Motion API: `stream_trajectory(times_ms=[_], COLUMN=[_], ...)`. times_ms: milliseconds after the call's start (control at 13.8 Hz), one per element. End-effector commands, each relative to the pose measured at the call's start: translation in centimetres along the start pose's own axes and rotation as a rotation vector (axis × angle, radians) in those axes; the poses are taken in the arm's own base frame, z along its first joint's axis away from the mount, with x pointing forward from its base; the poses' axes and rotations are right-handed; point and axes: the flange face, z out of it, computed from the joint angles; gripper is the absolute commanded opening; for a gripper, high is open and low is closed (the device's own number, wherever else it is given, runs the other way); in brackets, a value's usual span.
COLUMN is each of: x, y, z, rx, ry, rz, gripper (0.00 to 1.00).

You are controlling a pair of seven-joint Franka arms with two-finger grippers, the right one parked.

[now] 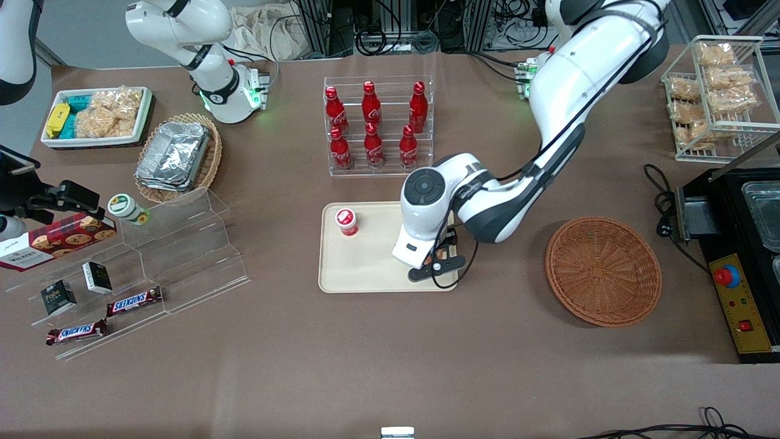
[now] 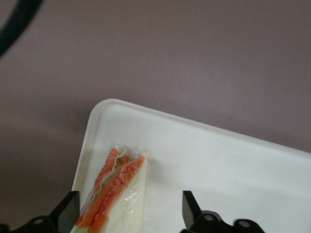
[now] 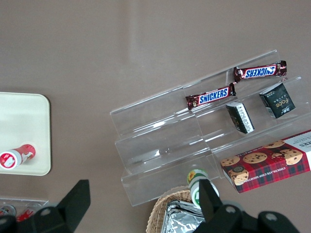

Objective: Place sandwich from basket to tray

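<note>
The sandwich [image 2: 114,194], a white-bread wedge with red and green filling in clear wrap, lies on the cream tray [image 2: 218,165] near one rounded corner. My left gripper [image 2: 130,204] is open and well above it. The sandwich lies between the fingers, close to one finger [image 2: 68,208], with a wide gap to the other. In the front view the gripper [image 1: 436,263] hangs over the tray [image 1: 365,268] at its corner nearest the front camera on the basket's side, and a sliver of the sandwich [image 1: 438,264] shows under it. The reddish-brown basket [image 1: 603,271] stands empty beside the tray, toward the working arm's end.
A small red-capped bottle [image 1: 347,221] stands on the tray. A rack of red cola bottles [image 1: 375,125] stands farther from the camera than the tray. A clear stepped shelf with snacks [image 1: 152,262] lies toward the parked arm's end. A black appliance [image 1: 737,244] stands beside the basket.
</note>
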Motion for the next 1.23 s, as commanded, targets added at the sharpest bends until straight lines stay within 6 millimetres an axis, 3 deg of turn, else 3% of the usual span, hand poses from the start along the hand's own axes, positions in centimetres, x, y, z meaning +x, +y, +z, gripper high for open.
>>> stream_trajectory(times_ms=[0,290,580,797,942,1159], x=[4.0,9.2,11.8,14.6,15.1,16.3], y=[-4.8,-11.2,-16.3,-21.7,-24.0,-28.9], z=[-8.6,-14.9,-17.8,-19.7,-21.6,-23.9], rx=[0.011,-0.010,0.028,0.040,0.037,0.030], ry=[0.049,0.048,0.022,-0.005,-0.013,-0.023], rz=[-0.109,-0.164,-0.113,-0.045,0.033,0.080], gripper=[1.00,1.00,1.00,1.00,1.00,1.00])
